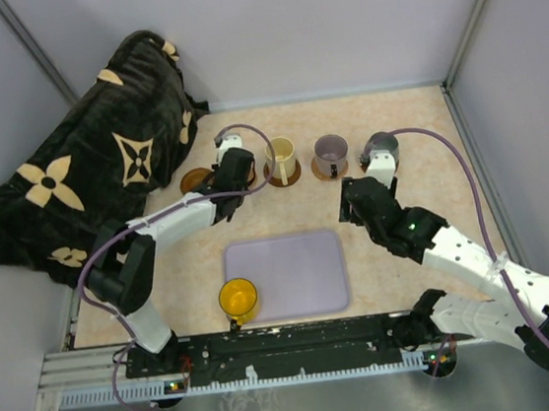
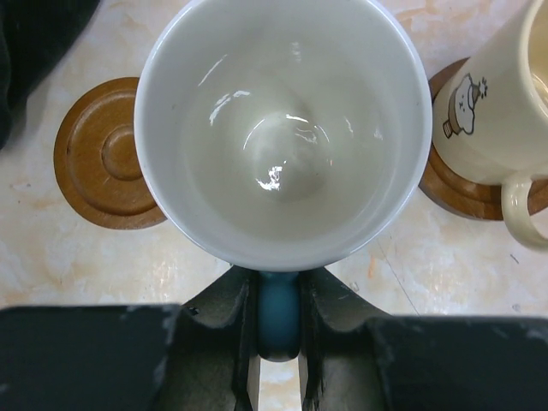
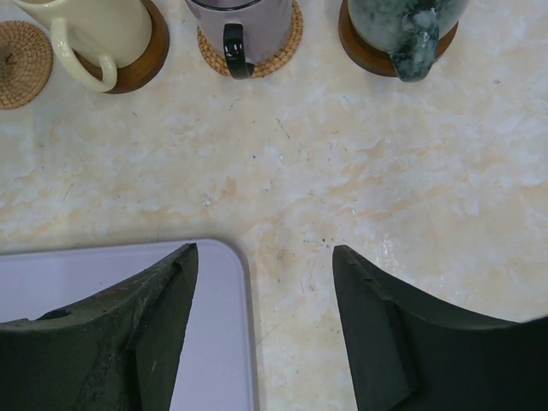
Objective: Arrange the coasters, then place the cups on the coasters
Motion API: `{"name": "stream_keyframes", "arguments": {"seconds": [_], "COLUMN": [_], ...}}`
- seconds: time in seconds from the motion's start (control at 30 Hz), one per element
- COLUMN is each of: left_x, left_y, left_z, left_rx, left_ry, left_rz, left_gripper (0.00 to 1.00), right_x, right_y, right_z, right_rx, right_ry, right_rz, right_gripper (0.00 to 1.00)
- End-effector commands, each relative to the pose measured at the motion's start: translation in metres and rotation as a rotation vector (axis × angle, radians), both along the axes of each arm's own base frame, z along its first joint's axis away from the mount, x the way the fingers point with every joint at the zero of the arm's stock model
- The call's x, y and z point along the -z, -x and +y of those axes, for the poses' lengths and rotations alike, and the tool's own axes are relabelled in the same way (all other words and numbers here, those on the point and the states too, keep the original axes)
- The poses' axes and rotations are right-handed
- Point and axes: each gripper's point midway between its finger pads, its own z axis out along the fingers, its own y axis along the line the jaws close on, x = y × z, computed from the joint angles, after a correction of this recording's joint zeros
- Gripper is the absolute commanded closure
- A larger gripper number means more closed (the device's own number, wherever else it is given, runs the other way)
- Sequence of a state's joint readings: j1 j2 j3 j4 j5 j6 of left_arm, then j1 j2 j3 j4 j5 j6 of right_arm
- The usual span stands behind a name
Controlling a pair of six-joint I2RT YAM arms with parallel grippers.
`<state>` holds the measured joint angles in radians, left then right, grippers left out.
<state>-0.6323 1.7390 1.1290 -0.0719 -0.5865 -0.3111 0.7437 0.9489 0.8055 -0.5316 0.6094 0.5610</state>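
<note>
My left gripper (image 2: pixel 278 318) is shut on the light-blue handle of a white cup (image 2: pixel 282 128), holding it upright between an empty brown coaster (image 2: pixel 103 158) and a cream cup (image 2: pixel 492 94) that stands on its own coaster (image 2: pixel 454 193). From above, that gripper (image 1: pixel 234 166) hides the white cup. The cream cup (image 1: pixel 280 153), a mauve cup (image 1: pixel 330 150) and a grey-green cup (image 1: pixel 381 146) stand in a row, each on a coaster. A yellow cup (image 1: pixel 237 296) sits by the tray's left edge. My right gripper (image 3: pixel 264 257) hangs open and empty over the tray's corner, in front of the row.
A lavender tray (image 1: pixel 304 291) lies in the middle near the arm bases. A black patterned blanket (image 1: pixel 93 177) is heaped at the back left. A woven coaster (image 3: pixel 21 51) lies left of the cream cup (image 3: pixel 94 30). Walls enclose the table on three sides.
</note>
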Motion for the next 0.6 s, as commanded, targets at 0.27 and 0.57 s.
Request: {"name": "stream_keyframes", "arguments": {"seconds": [0.27,0.57], "left_x": [-0.030,-0.022], "left_y": [-0.040,-0.038], "left_z": [-0.011,-0.017], "left_rx": [0.012,0.030], "left_ry": [0.101,0.112], "left_rz": [-0.091,-0.060], "left_gripper": [1.00,1.00], "right_x": [-0.011,-0.010], "right_y": [-0.008,-0.011], "right_z": [0.000,0.004], "right_rx": [0.028,0.022], "right_ry": [-0.014,-0.016], "right_rz": [-0.044,-0.041], "right_gripper": [0.35,0.35]}}
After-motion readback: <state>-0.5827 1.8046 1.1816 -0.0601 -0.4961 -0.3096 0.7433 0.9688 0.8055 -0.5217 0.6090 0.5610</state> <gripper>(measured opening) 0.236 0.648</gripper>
